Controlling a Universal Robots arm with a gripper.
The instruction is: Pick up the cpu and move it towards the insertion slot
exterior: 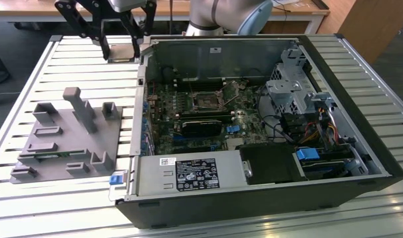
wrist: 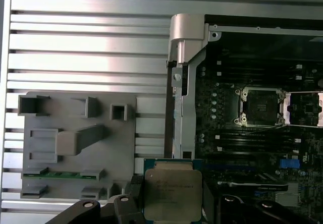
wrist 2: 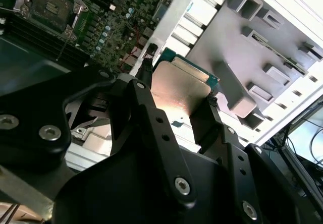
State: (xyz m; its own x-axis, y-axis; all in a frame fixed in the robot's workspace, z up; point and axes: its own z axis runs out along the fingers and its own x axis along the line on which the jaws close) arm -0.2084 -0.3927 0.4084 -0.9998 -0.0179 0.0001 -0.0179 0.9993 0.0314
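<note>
Between tool (wrist 2: pixel 179 95) fingers: cpu (wrist 2: pixel 177 90), clamped, above slatted table (wrist: pixel 91 47) beside case (exterior: pixel 360 163).

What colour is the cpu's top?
Pale silvery metal with a green edge; the cpu shows best in the first wrist view.

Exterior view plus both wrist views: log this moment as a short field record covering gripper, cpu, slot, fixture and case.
gripper: raised above the slatted table, outside the computer case, shut on the cpu
cpu: held between the fingers, silvery top visible in both wrist views
insertion slot: on the motherboard inside the case, open, nothing seated in it
cpu to slot: apart; the cpu is not over the slot
grey fixture: on the table at the exterior view's left, beside the case
</note>
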